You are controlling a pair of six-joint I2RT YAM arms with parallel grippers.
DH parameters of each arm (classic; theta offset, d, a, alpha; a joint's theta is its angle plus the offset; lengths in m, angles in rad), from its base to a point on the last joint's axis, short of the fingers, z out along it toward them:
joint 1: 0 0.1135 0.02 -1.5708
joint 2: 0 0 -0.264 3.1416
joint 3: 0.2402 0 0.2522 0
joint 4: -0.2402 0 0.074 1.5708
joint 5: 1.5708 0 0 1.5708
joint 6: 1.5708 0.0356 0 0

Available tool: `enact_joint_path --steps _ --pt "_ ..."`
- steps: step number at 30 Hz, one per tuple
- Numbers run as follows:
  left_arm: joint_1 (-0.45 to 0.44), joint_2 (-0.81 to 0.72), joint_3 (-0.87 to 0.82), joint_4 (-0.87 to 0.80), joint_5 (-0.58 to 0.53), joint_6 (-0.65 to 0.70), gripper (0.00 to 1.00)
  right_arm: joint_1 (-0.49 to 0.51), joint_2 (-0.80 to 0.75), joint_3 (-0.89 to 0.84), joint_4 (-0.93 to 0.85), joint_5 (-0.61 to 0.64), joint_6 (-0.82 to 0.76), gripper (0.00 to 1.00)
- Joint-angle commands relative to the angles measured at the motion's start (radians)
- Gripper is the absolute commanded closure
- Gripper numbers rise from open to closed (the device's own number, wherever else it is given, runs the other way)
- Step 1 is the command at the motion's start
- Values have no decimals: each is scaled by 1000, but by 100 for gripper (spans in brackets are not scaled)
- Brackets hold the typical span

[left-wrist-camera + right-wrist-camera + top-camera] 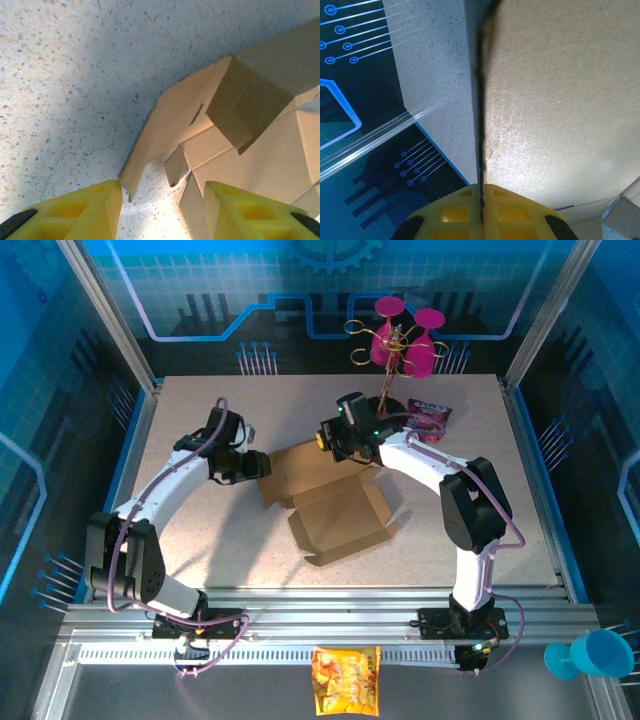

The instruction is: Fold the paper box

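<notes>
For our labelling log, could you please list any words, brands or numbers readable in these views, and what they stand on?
No text can be read.
paper box: plain, no print.
yellow snack bag: print too blurred to read.
purple packet: print too small to read.

text: none legible | snack bag (346,680) print: too small to read

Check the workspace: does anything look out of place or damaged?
The yellow snack bag lies off the table, on the dark ledge at the near side. The paper box looks undamaged, one panel pinched in the right claw.
</notes>
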Motion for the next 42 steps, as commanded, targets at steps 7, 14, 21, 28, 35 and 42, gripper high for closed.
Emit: enact_joint_path --steps 7,14,21,28,35,42 --pt "-9 27 24 -15 -187 12 48 2 21 26 61 -28 8 100" --pt "-16 75 11 38 -175 -4 52 -1 29 16 134 -34 -9 100" --pt "-16 143 66 64 -239 -81 77 3 40 -6 226 -40 -16 100" --pt "-45 168 84 120 -276 -223 92 3 73 -37 357 -61 1 100" --pt "-121 202 104 140 -348 -300 89 2 90 -58 425 -69 13 100" --pt "-119 67 17 251 -232 -261 37 -15 103 -88 491 -103 -33 100"
